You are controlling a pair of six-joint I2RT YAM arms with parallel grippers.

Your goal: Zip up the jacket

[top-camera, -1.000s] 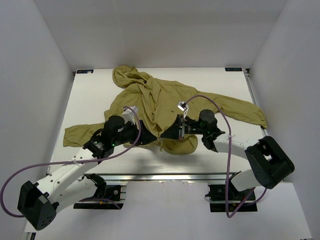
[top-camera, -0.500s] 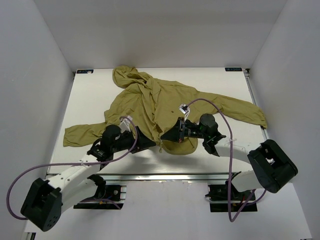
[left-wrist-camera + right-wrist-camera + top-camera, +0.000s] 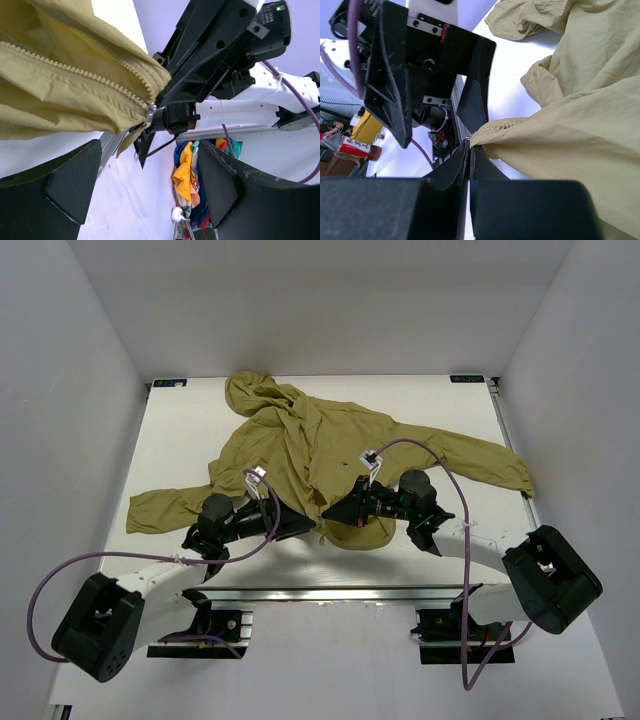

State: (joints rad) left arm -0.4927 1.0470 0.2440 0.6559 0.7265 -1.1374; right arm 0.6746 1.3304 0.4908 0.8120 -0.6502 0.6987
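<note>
The olive-yellow thin-fabric hooded jacket [image 3: 300, 435] lies spread front-up on the white desk [image 3: 180, 430], with the hood toward the far edge and a sleeve out to each side. Over the last second both grippers have stayed at about the same height by the near hem. The jacket body has not shifted.

The right fingers [image 3: 451, 172] are clenched on the bottom corner of the hem, where the pale zipper teeth [image 3: 75, 71] end. The left fingers [image 3: 70, 185] are released. They are spread wide, face that same corner and touch no fabric.

The two tooth rows converge at the held corner and part above it.

Judgement: the hem is now anchored, which places the left fingers to seek the slider. Closure is barely started at most.
</note>
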